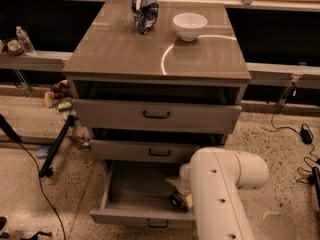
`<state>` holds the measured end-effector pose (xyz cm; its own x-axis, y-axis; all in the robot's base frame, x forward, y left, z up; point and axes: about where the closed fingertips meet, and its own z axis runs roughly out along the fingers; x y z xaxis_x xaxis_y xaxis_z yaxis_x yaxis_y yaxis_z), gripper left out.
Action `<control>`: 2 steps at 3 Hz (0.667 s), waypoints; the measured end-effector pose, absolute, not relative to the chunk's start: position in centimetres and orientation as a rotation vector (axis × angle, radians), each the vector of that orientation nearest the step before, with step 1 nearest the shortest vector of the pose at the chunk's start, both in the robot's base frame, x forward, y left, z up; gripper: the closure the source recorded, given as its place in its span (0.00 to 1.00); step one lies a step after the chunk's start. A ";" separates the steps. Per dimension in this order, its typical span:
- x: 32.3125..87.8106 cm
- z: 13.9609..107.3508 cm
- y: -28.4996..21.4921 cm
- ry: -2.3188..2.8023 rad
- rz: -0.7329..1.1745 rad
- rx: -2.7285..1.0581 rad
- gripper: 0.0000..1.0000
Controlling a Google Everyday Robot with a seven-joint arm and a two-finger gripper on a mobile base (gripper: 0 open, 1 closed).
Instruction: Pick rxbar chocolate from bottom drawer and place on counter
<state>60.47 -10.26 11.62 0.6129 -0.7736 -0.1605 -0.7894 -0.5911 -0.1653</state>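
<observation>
The bottom drawer (pixel 131 190) is pulled open, showing its plain grey inside. My white arm (pixel 220 189) reaches down into its right side. The gripper (pixel 180 193) is low in the drawer's right front corner, mostly hidden by the arm. A small dark object (pixel 176 200), apparently the rxbar chocolate, lies right at the gripper; I cannot tell whether it is held. The counter (pixel 125 54) is the glossy grey-brown top of the cabinet.
A white bowl (pixel 189 25) and a blue-and-white bag (pixel 144 6) stand at the back of the counter. The two upper drawers (pixel 156 115) are slightly open. A black stand leg (pixel 56 145) and cables lie on the floor at left; a bottle (pixel 24 39) stands on the left ledge.
</observation>
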 end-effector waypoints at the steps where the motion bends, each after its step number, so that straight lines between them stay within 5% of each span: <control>1: 60.4 11.0 -10.2 1.292 0.118 -2.637 0.17; 2: 60.3 10.6 -10.4 1.297 0.123 -2.648 0.40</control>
